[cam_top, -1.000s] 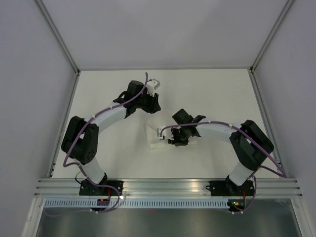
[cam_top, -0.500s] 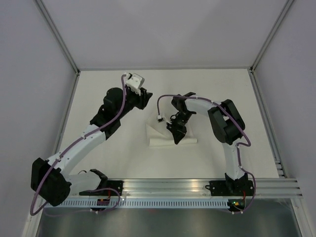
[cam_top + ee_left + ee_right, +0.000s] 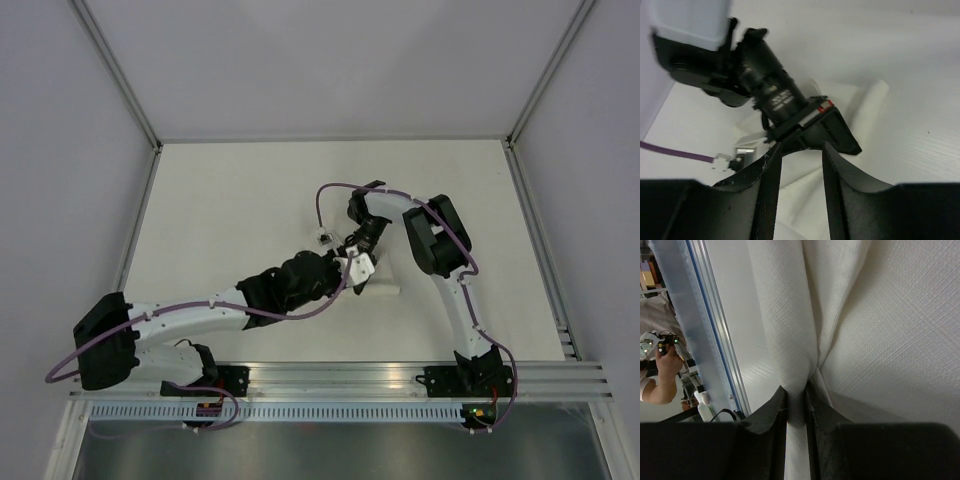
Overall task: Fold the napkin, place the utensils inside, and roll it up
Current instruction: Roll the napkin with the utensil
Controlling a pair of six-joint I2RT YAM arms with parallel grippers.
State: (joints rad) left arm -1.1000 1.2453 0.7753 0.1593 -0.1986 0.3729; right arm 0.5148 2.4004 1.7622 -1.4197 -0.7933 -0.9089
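The napkin (image 3: pixel 385 286), seemingly part rolled, was laid near the middle of the table (image 3: pixel 220 200). A rolled fold was pinched by the right gripper (image 3: pixel 796 402). The left gripper (image 3: pixel 800 160) was seen just beside, fingers spread.

Most of napkin (image 3: pixel 385 287) covered from above

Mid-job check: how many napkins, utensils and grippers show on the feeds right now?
napkin: 1, partly rolled
utensils: 0 in sight; any inside the roll would be hidden
grippers: 2, left gripper with jaws open, right gripper with jaws shut on the napkin
Total: 3
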